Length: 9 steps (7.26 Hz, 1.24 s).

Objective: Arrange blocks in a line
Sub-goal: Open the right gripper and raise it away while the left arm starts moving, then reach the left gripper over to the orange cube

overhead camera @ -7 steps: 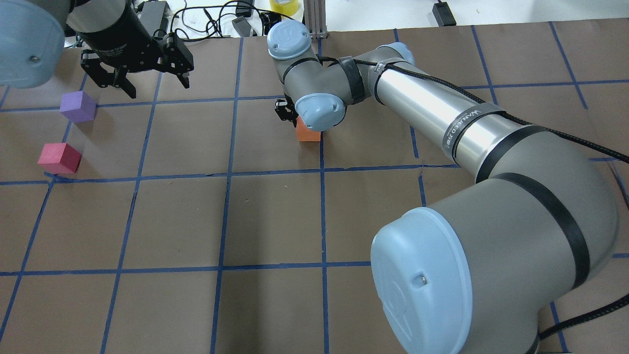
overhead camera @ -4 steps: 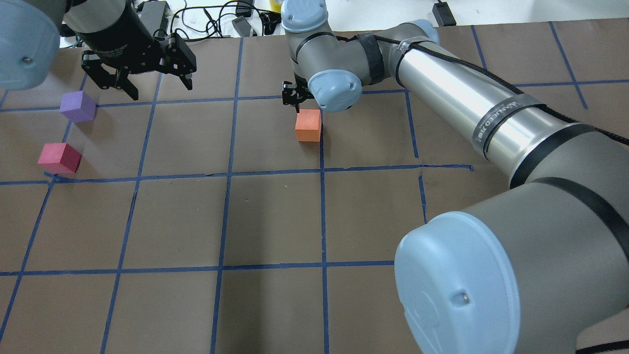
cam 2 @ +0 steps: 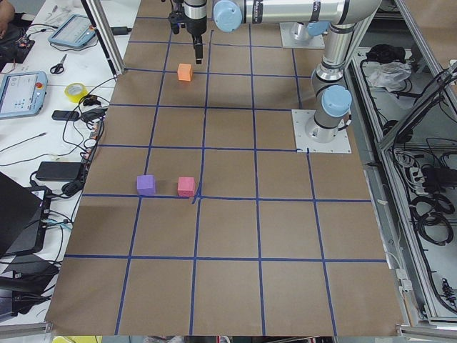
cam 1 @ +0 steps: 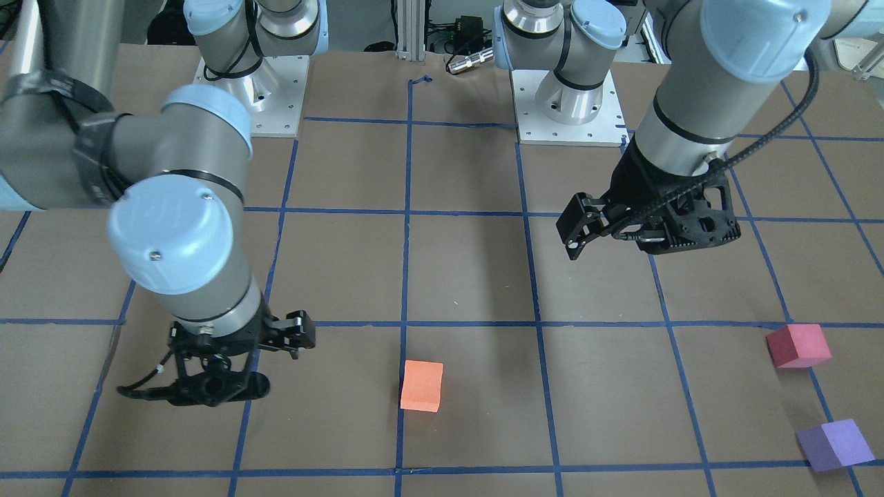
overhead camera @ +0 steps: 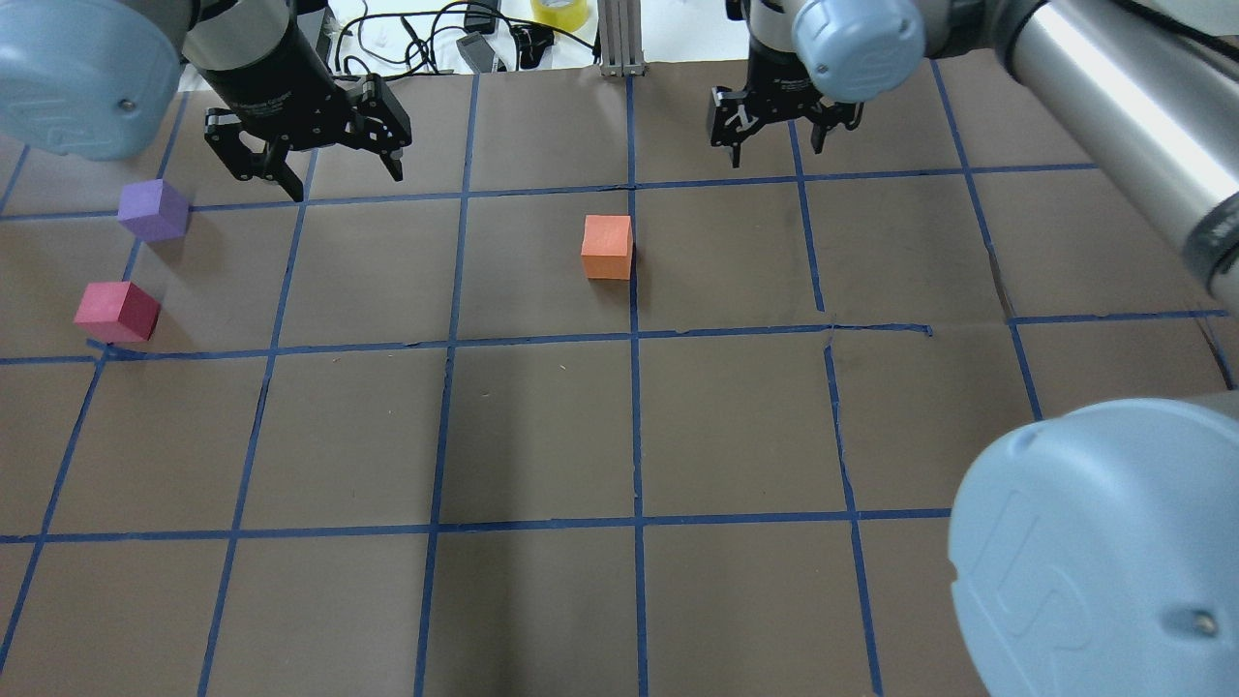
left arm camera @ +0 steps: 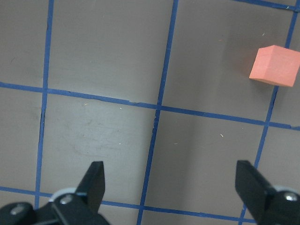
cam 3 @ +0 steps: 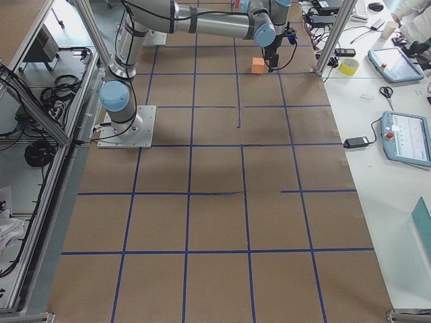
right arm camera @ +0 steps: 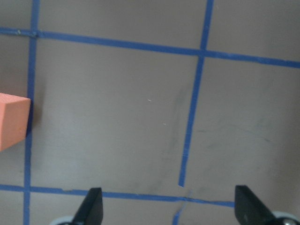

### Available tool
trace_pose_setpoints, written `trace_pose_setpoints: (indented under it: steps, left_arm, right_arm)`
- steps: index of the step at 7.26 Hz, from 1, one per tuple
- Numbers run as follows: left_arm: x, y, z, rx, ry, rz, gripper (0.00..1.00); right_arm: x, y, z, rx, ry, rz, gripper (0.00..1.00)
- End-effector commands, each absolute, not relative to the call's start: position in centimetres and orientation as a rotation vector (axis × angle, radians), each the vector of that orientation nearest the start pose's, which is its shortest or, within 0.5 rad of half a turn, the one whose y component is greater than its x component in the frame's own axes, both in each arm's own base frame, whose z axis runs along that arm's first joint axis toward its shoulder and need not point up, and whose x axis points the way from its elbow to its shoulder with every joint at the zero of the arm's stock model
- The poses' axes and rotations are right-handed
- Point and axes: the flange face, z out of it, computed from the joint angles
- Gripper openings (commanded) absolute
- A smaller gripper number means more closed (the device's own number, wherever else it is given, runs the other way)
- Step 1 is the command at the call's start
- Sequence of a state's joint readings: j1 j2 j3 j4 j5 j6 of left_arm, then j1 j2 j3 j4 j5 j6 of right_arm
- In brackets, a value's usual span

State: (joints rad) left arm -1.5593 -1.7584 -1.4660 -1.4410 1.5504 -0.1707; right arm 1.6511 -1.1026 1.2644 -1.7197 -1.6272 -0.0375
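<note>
My right gripper (overhead camera: 774, 147) hangs with its jaws spread wide above the table (overhead camera: 542, 436), past the orange block (overhead camera: 607, 247) and off to its right, holding nothing. My left gripper (overhead camera: 346, 180) is just as wide and equally unloaded, hovering high above the table. The orange block sits flat near the middle of the table, its edge against one of the blue tape lines (overhead camera: 634, 387). The purple block and the reddish-pink block (overhead camera: 117, 312) lie near each other on my left, well apart from the orange one.
</note>
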Motion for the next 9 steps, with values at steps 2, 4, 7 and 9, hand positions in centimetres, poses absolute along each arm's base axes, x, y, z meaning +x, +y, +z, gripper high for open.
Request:
trace_pose_setpoints:
  steps: [2,4,7,9]
  left_arm:
    - [-18.1,-63.4,37.7,-0.167,3.155,-0.084,1.00]
    - [-23.9,-65.6,35.6,-0.036,3.164,-0.133,1.00]
    - [-28.6,-66.6,29.5,0.051,3.161,-0.143,1.00]
    - [-29.9,-66.8,26.5,0.017,3.146,-0.105,1.00]
  right_arm:
    - [14.2,-57.8,47.6,-0.160,3.194,0.036,1.00]
    - [13.5,-52.4,51.6,-0.123,3.205,-0.019,1.00]
    - [13.5,-49.7,52.4,0.234,3.194,0.118,1.00]
    - [13.3,-51.8,51.4,0.224,3.206,0.006,1.00]
